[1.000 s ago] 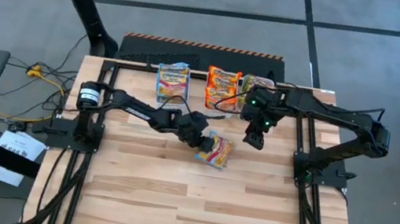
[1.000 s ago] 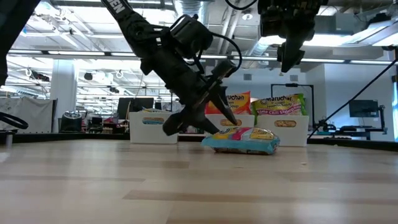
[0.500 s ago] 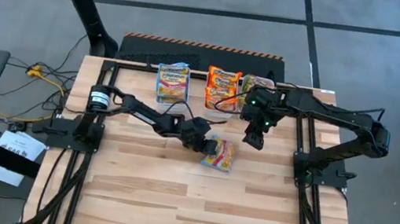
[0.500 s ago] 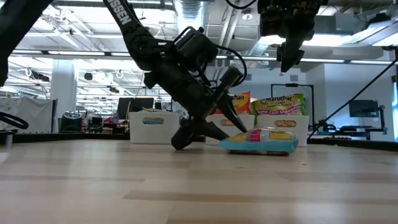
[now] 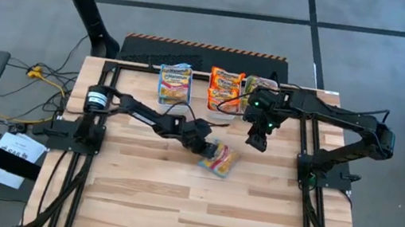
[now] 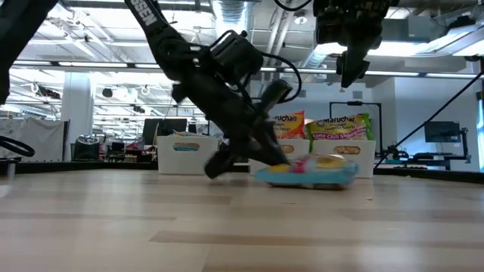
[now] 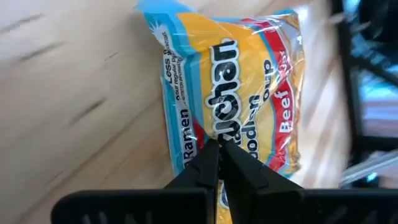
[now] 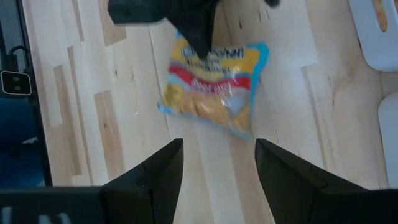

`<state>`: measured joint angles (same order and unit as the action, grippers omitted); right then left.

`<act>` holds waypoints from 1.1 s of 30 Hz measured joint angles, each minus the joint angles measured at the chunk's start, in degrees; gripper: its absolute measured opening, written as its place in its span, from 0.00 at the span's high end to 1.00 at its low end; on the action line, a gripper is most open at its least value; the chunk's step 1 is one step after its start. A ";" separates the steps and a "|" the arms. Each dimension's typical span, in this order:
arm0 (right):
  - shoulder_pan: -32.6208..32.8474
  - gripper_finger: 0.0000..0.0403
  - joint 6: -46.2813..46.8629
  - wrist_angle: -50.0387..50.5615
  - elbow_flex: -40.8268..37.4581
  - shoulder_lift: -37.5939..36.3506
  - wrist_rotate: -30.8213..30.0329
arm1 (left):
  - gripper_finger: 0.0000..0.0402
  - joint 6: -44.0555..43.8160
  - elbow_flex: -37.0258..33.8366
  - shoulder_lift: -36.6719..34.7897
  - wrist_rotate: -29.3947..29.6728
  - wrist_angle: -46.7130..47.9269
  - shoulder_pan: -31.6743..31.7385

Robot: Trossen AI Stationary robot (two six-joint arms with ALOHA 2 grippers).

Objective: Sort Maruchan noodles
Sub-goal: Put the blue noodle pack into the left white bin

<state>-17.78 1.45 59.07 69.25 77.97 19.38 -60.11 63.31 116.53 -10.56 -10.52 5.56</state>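
Note:
One blue-and-red-edged Maruchan noodle packet (image 5: pixel 220 159) lies flat on the wooden table near its middle, also seen in the low view (image 6: pixel 310 171) and the right wrist view (image 8: pixel 214 87). My left gripper (image 5: pixel 206 143) slants down onto the packet's left end and is shut (image 7: pixel 217 146). My right gripper (image 5: pixel 254 141) hangs open in the air above and just right of the packet, touching nothing (image 8: pixel 219 144). More noodle packets stand in white bins at the far edge: blue ones (image 5: pixel 176 83), orange ones (image 5: pixel 225 89) and green ones (image 5: pixel 261 86). My left gripper has its two shut fingertips (image 7: pixel 208 158) on the packet's printed top face (image 7: pixel 214 127), near the blue long edge at its left end. The fingers slant down from the table's left. Only the tips meet the wrapper. The packet lies flat on the table.
Three white bins (image 6: pixel 185 155) (image 6: pixel 355 157) stand in a row along the table's far edge behind the packet. Black frame rails (image 5: pixel 312 186) run along both sides of the table. Bare wood (image 5: pixel 196 209) stretches toward the near edge.
My left gripper has sunk onto the packet's left end and shut its fingers there. While it came down, the packet slid a little toward the table's right and stayed flat. The right arm has kept still.

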 joint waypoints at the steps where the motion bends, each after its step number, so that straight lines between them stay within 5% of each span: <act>1: 0.00 0.45 0.00 0.02 0.00 0.00 -0.02 | 1.00 1.22 -0.14 -1.15 -0.11 2.39 0.12; 11: 0.00 0.45 0.04 -1.37 0.00 0.00 -0.50 | 1.00 11.53 -0.23 -12.55 7.49 28.02 2.69; 24: 0.02 0.45 0.02 -2.51 0.00 0.00 -0.51 | 1.00 20.52 -0.20 -19.82 10.74 38.39 8.59; 33: 0.02 0.45 -6.29 -5.85 -0.02 0.00 -0.50 | 1.00 26.12 -0.11 -20.53 4.49 38.74 9.20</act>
<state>-17.76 -4.83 53.22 69.23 77.97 18.88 -33.99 63.20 95.99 -6.07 28.22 14.76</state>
